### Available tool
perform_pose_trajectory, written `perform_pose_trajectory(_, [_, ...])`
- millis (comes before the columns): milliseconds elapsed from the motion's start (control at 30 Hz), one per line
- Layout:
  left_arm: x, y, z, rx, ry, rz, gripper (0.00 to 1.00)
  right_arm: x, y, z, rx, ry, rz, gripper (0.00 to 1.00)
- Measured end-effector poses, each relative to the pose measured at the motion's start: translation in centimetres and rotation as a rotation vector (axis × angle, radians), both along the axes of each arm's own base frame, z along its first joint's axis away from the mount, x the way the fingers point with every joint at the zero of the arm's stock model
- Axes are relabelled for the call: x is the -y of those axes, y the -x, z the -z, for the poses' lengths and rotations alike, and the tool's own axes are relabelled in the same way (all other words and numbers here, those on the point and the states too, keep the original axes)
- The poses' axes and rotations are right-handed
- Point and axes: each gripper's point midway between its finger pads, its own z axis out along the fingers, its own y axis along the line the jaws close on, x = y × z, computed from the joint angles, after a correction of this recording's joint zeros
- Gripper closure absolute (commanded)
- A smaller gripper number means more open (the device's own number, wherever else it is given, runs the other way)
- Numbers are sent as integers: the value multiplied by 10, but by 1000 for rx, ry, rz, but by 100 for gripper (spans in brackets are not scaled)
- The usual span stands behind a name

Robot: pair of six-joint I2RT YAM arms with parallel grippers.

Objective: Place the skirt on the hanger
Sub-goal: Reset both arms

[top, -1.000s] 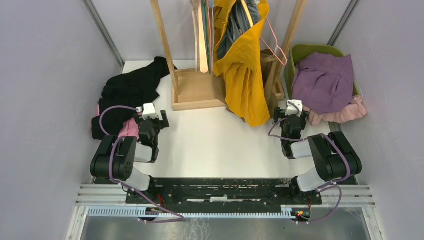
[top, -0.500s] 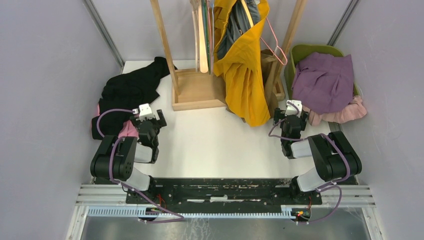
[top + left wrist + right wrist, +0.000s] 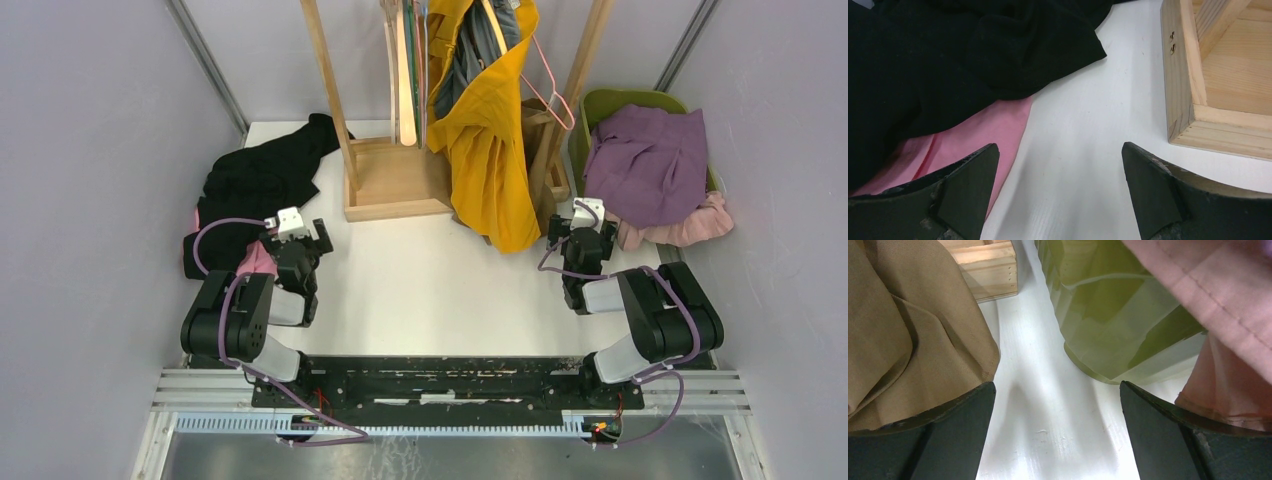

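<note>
A pink wire hanger (image 3: 548, 88) hangs on the wooden rack (image 3: 395, 180) beside a yellow garment (image 3: 490, 140). A black garment (image 3: 258, 180) lies over a pink one (image 3: 258, 260) at the left; which piece is the skirt I cannot tell. My left gripper (image 3: 298, 240) is open and empty, low over the table next to the pink cloth (image 3: 983, 130) and black cloth (image 3: 948, 60). My right gripper (image 3: 582, 232) is open and empty, between the yellow garment's hem (image 3: 903, 330) and a green basket (image 3: 1108, 320).
The green basket (image 3: 620, 100) at the right back holds a purple garment (image 3: 648, 165) and a pink cloth (image 3: 680, 228) spilling over its side. Wooden hangers (image 3: 404, 70) hang on the rack. The rack's base corner (image 3: 1198, 100) is right of the left gripper.
My left gripper has shifted slightly left toward the pink and black cloth. The right gripper has barely moved.
</note>
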Motion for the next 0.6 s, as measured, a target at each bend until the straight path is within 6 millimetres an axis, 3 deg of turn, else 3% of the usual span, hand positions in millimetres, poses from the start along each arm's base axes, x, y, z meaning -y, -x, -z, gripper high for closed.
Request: perform_pose_trajectory(600, [0, -1, -2, 7, 0, 0, 1, -1, 0, 1, -6, -2, -8, 0])
